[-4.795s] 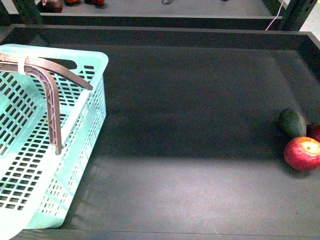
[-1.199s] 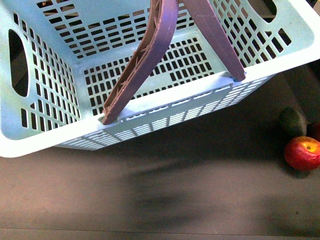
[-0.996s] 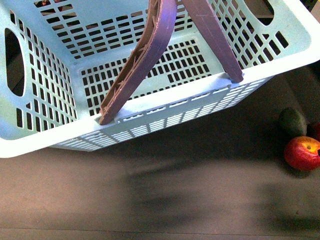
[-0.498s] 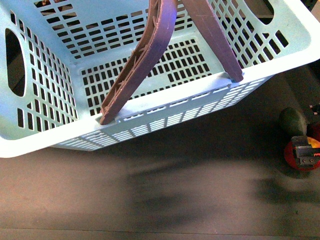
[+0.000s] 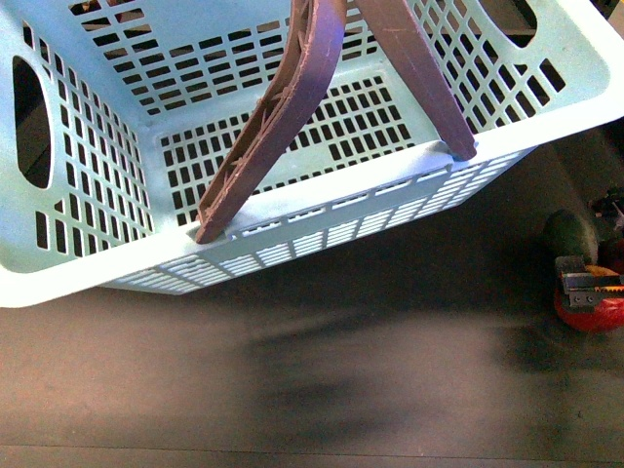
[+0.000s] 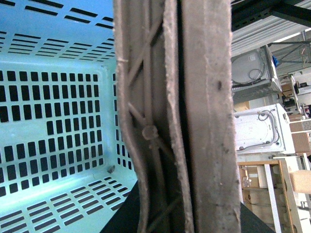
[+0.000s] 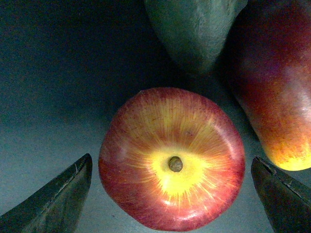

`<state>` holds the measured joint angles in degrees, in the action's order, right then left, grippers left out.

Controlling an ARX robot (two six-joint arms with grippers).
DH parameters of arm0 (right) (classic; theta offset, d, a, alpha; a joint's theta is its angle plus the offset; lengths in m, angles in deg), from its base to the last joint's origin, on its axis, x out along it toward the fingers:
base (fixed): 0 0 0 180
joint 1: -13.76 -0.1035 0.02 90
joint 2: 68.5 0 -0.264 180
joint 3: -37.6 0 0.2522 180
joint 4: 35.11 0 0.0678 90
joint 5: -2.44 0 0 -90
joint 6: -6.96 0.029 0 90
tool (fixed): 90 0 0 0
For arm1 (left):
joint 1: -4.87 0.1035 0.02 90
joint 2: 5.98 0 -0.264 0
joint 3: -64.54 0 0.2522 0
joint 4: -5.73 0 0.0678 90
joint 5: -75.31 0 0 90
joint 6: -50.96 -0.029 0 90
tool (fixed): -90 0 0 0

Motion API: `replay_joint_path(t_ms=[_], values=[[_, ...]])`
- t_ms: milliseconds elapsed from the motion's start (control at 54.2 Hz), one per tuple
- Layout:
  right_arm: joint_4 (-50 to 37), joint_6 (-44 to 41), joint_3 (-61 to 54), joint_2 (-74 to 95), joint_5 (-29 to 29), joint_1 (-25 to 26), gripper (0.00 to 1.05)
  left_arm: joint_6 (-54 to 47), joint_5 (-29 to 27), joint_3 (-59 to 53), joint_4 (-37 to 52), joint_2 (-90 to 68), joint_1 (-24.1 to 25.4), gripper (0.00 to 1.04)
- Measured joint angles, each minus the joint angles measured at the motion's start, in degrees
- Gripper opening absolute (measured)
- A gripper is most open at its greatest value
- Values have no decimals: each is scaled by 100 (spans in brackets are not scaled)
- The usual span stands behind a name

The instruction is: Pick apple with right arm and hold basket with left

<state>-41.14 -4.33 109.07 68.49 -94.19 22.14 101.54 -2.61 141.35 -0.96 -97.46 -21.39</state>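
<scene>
Right gripper [image 5: 588, 289] hangs open over the apple [image 7: 172, 160], a finger [image 7: 58, 199] on each side, neither touching. Apple sits stem-up on the tabletop [image 5: 292, 390], just beside a green fruit [image 7: 194, 29] and a darker red fruit [image 7: 272, 87], well apart from the tilted basket [image 5: 97, 283].
</scene>
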Motion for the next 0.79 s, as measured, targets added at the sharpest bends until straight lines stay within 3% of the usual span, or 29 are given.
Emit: replay_joint_path(t_ms=[184,350,793], values=[[17,61,57,208,-22,-2,96,0,-2,0,0,0,0,15],[13,125,59,216,-26,0,79,0,0,0,0,0,0,15],[-348,55,-863,-855,466,42,75,0,0,0,0,0,0,15]])
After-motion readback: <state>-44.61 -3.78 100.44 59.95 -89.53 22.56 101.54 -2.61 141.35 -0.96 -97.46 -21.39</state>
